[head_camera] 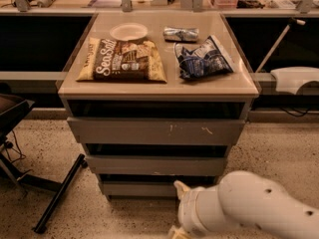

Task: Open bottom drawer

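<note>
The grey cabinet has three handleless drawers. The bottom drawer (137,188) is the narrowest, with a plain flat front, and sits nearly flush under the middle drawer (154,165). The top drawer (154,131) is the widest and has white scratch marks. My white arm (249,208) reaches in from the lower right. My gripper (174,231) is at the bottom edge of the camera view, mostly visible, low in front of the bottom drawer's right half.
On the cabinet top (234,86) lie a brown snack bag (122,59), a blue chip bag (202,59), a white plate (128,32) and a small silver packet (180,33). A black chair base (55,195) stands on the speckled floor to the left. A white object (294,78) sits to the right.
</note>
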`<state>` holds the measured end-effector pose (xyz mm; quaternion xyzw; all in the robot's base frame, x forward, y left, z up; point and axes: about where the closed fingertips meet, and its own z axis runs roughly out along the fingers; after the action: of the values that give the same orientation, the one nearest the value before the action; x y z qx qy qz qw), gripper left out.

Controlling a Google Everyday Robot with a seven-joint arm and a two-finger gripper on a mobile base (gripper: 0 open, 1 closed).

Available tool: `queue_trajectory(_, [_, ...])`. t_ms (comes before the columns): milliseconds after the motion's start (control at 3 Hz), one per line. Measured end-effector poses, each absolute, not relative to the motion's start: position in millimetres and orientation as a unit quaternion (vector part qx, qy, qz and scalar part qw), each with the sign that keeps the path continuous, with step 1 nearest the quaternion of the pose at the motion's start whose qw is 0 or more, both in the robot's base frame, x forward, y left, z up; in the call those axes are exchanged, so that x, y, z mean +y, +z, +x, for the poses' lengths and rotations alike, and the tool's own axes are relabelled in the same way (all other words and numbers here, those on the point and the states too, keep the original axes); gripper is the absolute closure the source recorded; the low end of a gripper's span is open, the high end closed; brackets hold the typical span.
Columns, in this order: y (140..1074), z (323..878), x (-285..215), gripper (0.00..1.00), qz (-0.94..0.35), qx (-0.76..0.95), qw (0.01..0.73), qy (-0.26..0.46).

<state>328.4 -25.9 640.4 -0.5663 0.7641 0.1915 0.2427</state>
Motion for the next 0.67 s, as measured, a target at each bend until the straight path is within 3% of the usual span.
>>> queue_trajectory(333, [543,303,-29,0.00,-0.557,0.783,0.185,0.204])
queue_trajectory(667, [526,318,-33,0.00,-0.559,0.787,0.188,0.180])
